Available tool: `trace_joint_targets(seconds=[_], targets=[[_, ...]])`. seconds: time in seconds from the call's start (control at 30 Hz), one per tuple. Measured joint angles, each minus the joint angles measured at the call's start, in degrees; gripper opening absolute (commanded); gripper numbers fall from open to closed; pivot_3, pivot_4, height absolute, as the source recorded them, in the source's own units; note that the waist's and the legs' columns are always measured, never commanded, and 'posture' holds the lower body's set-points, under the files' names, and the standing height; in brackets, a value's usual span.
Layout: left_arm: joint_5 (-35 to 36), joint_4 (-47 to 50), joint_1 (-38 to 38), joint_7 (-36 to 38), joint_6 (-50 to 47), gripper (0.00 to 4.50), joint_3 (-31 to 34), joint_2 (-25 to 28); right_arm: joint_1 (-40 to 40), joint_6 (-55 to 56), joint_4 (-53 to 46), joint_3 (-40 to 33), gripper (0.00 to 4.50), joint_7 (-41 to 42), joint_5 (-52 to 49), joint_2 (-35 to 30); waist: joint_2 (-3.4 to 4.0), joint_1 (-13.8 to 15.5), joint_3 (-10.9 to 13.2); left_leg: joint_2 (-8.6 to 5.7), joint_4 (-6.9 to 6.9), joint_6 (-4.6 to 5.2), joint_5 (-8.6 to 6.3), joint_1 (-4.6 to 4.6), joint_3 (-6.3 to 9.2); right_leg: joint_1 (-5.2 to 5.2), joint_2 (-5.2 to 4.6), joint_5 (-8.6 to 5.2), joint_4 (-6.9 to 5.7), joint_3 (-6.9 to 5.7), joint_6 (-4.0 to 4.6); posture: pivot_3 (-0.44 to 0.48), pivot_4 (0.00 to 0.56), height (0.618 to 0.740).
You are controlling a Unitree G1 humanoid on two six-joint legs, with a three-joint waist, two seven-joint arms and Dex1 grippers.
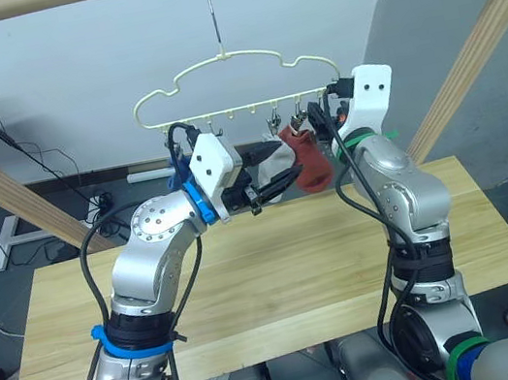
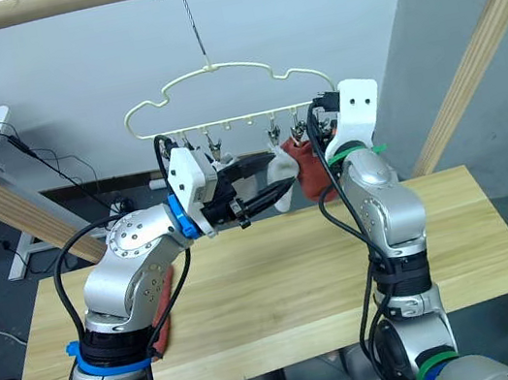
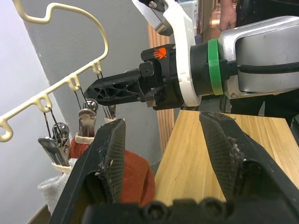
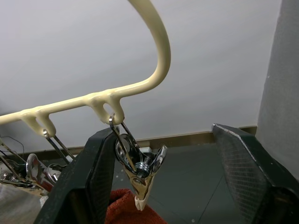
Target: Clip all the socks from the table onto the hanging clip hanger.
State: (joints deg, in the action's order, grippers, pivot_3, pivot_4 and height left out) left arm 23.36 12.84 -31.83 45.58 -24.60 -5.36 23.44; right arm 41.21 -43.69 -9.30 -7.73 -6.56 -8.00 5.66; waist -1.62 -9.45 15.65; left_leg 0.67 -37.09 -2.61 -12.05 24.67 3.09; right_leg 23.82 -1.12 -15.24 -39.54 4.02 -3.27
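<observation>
Though both tools gape empty, rust-red sock [image 1: 309, 162] and pale sock [image 2: 282, 185] clipped beneath cream clip hanger [image 1: 229, 57].

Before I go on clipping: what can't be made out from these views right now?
- Remaining socks: the left arm covers part of the table in the head views; a rust-red patch shows under it in the right eye view.
- Light grey sock: largely behind the left gripper.
- Clip hanger: cut off in both wrist views.
</observation>
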Motion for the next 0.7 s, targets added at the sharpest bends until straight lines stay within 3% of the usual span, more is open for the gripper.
trace_joint_targets(seconds=[0.7], targets=[[-0.51,0.0,0.11,-0.06,0.01,2.77,-0.07,-0.09,-1.73,-0.51,0.0,0.74,3.32,0.26,0.05,0.37,0.0,0.0,0.0,0.0,0.01,-0.01,0.02,0.0,0.0,0.01,0.0,0.0,-0.01,0.0,0.0,-0.182,0.196,0.74]])
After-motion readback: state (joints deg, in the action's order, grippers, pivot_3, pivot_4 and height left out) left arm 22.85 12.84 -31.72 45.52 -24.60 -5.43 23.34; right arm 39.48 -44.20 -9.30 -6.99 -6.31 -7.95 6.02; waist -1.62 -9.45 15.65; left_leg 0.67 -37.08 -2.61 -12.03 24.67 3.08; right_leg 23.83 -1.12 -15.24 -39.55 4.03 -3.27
